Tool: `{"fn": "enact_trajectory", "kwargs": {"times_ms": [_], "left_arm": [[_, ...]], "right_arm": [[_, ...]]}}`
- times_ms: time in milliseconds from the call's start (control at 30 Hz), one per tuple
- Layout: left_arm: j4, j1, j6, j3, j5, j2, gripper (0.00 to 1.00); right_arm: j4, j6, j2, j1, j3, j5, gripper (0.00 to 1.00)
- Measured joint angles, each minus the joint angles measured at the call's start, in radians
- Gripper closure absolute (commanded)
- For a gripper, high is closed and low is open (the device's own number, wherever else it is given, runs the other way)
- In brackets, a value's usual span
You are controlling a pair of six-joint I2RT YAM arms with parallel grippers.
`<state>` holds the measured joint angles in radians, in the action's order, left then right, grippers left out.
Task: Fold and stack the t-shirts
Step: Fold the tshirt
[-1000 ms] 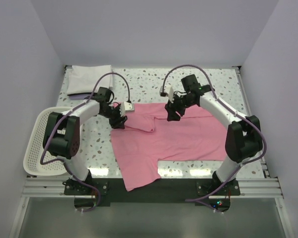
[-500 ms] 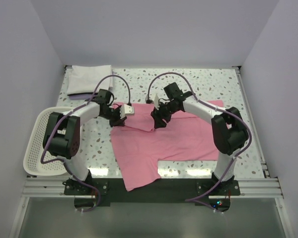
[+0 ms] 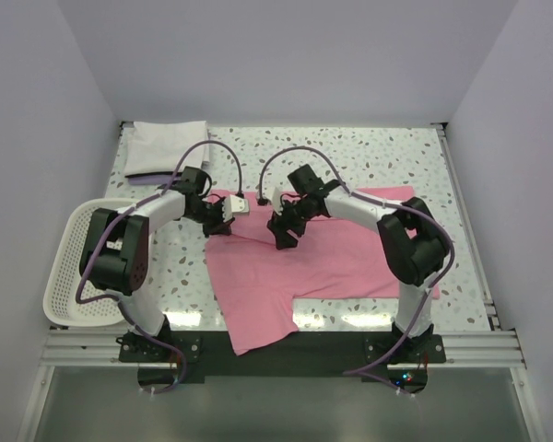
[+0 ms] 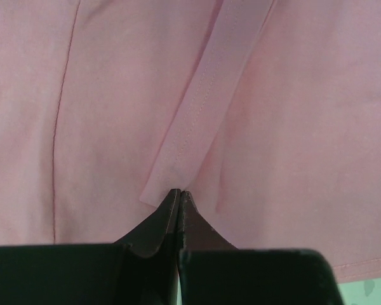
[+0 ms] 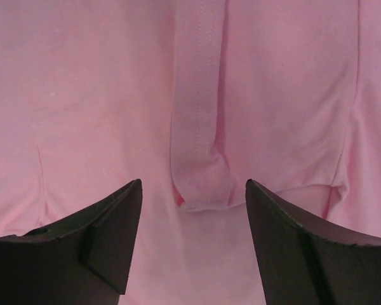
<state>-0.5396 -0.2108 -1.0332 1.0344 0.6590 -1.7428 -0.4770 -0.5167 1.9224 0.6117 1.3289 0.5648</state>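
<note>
The pink t-shirt [image 3: 350,260] lies spread on the speckled table, its left sleeve folded inward. My left gripper [image 3: 217,224] sits at the shirt's upper left edge. In the left wrist view its jaws [image 4: 179,190] are pressed together on the end of a hem strip [image 4: 190,121] of the pink cloth. My right gripper [image 3: 283,238] hovers low over the folded sleeve, open. In the right wrist view the folded end of a hem band [image 5: 200,184] lies between its fingertips [image 5: 120,216], untouched. The white t-shirt [image 3: 166,147] rests as a folded rectangle at the back left corner.
A white mesh basket [image 3: 72,267] stands at the table's left edge beside the left arm's base. Bare speckled tabletop [image 3: 350,152] stretches behind the pink shirt. A metal rail [image 3: 276,343] runs along the near edge.
The left gripper has shut on the pink shirt's hem. The right arm has swung left across the shirt to the folded sleeve, and its jaws have spread a little wider.
</note>
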Motion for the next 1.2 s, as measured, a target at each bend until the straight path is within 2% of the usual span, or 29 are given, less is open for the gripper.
{"fn": "enact_trajectory", "kwargs": {"times_ms": [67, 133, 167, 233, 267, 333, 700, 1033, 1200], "left_arm": [[0.0, 0.0, 0.002, 0.0, 0.0, 0.0, 1.0], [0.0, 0.0, 0.002, 0.0, 0.0, 0.0, 1.0], [0.0, 0.0, 0.002, 0.0, 0.001, 0.0, 1.0], [-0.002, 0.0, 0.003, 0.0, 0.001, 0.002, 1.0], [-0.006, 0.0, 0.003, 0.0, 0.002, 0.005, 1.0], [-0.022, 0.0, 0.006, 0.0, 0.003, 0.017, 1.0], [-0.146, -0.009, 0.068, 0.002, 0.013, 0.135, 1.0], [-0.225, -0.146, 0.214, -0.012, -0.026, 0.201, 1.0], [-0.248, -0.157, 0.257, -0.023, -0.053, 0.201, 1.0]], "right_arm": [[0.008, 0.001, 0.018, 0.003, 0.0, -0.01, 0.38], [0.013, 0.0, 0.035, 0.003, 0.0, -0.026, 0.52], [0.015, 0.001, 0.042, 0.003, 0.0, -0.033, 0.65], [0.017, 0.005, 0.044, 0.003, 0.0, -0.051, 0.77], [0.018, 0.006, 0.044, 0.003, 0.0, -0.054, 0.88], [0.019, 0.007, 0.044, 0.003, 0.0, -0.066, 0.99], [-0.008, 0.008, 0.044, 0.003, 0.016, -0.084, 1.0], [-0.066, -0.013, 0.044, 0.003, 0.044, -0.084, 1.0], [-0.091, -0.032, 0.044, 0.003, 0.058, -0.083, 1.0]]}}
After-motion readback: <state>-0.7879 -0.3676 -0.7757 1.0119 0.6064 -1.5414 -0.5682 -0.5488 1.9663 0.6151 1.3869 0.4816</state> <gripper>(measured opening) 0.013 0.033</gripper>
